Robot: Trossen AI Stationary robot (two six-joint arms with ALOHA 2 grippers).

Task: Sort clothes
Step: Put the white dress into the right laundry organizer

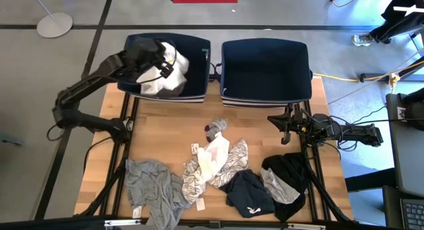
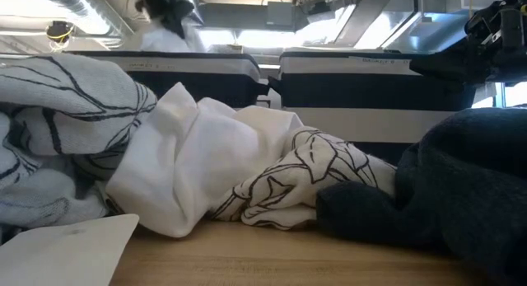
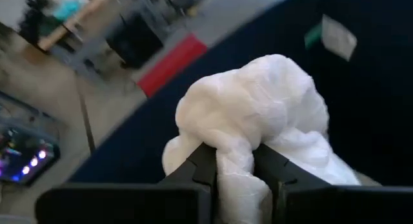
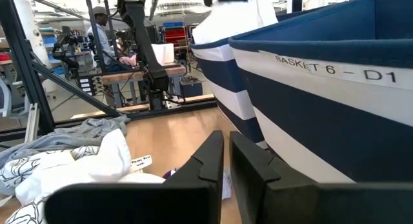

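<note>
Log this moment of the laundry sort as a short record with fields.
left gripper: over the left bin, jaws shut on a white garment
right gripper: waiting over the table's right side, jaws shut, empty
right bin: no clothes visible inside
table: grey garment, patterned white garment, socks, navy garment, black garment
</note>
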